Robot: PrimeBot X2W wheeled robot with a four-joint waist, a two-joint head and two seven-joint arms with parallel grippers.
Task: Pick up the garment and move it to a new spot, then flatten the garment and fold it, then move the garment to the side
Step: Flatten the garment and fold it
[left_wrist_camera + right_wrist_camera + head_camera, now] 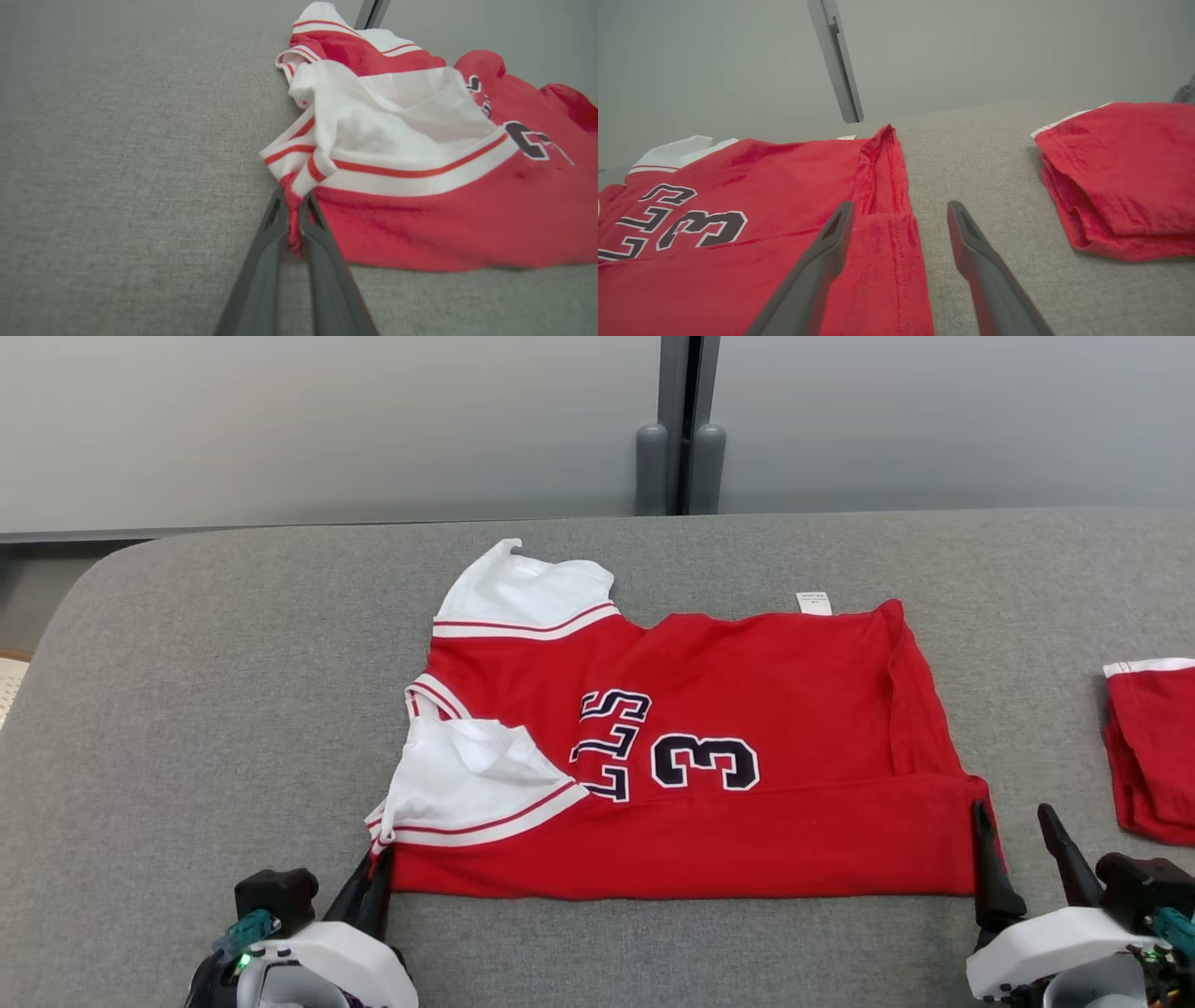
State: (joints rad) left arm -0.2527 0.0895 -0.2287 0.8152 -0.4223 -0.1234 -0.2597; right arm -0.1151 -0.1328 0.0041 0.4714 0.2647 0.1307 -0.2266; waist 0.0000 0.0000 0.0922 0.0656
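Left end effector (292, 201) is clamped on the near left corner of the garment (747, 709), a pinch of red cloth bunched between its fingers just below the striped sleeve trim. The right end effector (900, 205) stands apart at the near right corner, one finger over the hem and the other over bare bench (187, 709) – nothing gripped yet. The garment lies spread, its near part doubled over some of the print, in the middle of the bench, close to its near edge, print up, tag toward the far edge. The flattening step seems to be in hand: next the right side needs to close on its corner, then both should pull the near edge toward the robot to open out the doubled-over strip. Counted – one spread jersey, one folded red piece (1153, 747) at the right edge, two end effectors.
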